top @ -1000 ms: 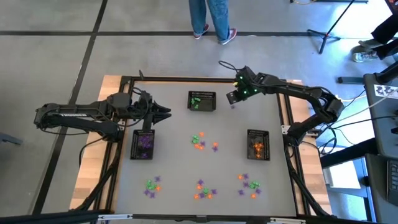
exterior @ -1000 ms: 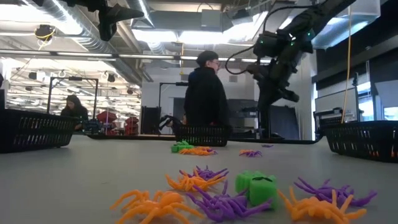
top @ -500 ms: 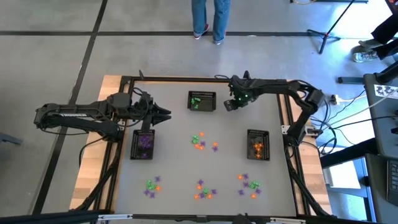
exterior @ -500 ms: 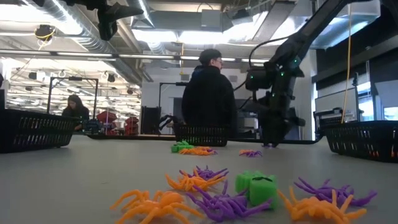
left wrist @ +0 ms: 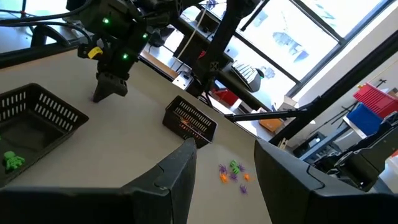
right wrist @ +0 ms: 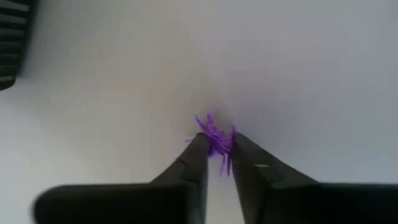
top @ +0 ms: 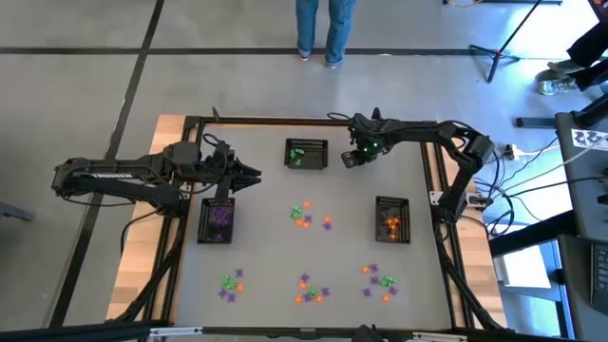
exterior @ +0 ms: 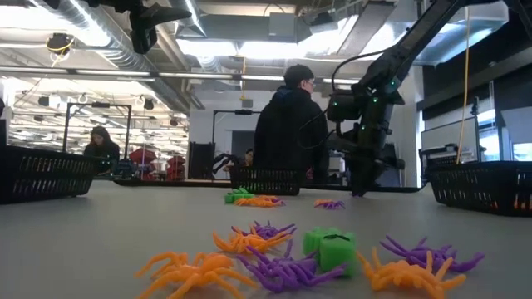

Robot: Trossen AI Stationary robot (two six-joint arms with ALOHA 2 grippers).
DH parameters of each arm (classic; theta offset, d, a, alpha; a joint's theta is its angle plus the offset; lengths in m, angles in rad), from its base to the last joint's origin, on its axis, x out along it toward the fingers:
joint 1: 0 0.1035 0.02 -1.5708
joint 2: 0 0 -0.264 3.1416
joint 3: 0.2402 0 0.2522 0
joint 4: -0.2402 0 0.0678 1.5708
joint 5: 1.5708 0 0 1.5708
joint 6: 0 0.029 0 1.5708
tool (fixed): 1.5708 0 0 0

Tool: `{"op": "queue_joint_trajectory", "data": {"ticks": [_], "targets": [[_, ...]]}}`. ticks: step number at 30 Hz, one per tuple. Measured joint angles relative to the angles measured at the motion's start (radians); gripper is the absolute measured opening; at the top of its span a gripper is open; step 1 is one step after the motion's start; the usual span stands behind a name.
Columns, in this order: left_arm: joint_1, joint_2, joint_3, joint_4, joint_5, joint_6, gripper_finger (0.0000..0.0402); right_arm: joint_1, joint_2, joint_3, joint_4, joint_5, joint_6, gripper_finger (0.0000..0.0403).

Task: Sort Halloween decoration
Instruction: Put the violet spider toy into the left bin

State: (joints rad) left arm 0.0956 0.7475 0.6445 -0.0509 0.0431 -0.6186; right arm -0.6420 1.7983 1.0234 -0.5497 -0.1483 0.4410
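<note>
My right gripper (top: 350, 161) (exterior: 359, 191) stands with its tips down on the table, just right of the far basket (top: 307, 154) that holds green trinkets. It is shut on a small purple spider (right wrist: 214, 138). My left gripper (top: 255, 176) (left wrist: 224, 149) hangs open above the table's left side, beyond the basket of purple trinkets (top: 217, 221). Loose purple, green and orange trinkets lie in one cluster at mid-table (top: 306, 215) and three clusters along the near edge (top: 312, 288) (exterior: 291, 262). My right gripper pinches the purple spider by its body (right wrist: 216, 142) between the two fingertips (right wrist: 198, 155). The fingers come from above, pointing down at the table. The spider's legs stick out past the tips, and it lies on or just over the table top.
A third basket with orange trinkets (top: 392, 220) sits on the right side of the table. A black frame (top: 285, 121) runs around the table. A person (exterior: 291, 124) stands beyond the far edge, and another sits far off in the room.
My right gripper has come down from above to the table top and shifted a little toward the left, beside the green basket. It then stayed there with its tips at the table. The person behind the far edge has stayed in about the same spot.
</note>
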Motion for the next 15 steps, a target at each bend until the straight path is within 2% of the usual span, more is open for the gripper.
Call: {"op": "queue_joint_trajectory", "data": {"ticks": [4, 10, 15], "targets": [[0.000, 0.000, 0.000, 0.000, 0.000, 0.000, 0.0153, 0.000, 0.005, 0.017, -0.003, -0.031, -0.003, 0.0007], [0.000, 0.000, 0.000, 0.000, -0.001, 0.000, 0.0153, 0.001, 0.005, 0.057, -0.031, -0.074, -0.005, 0.0018], [0.000, 0.000, 0.000, 0.000, -0.005, 0.000, 0.0153, 0.004, -0.014, 0.111, -0.109, -0.149, -0.033, 0.0006]]}}
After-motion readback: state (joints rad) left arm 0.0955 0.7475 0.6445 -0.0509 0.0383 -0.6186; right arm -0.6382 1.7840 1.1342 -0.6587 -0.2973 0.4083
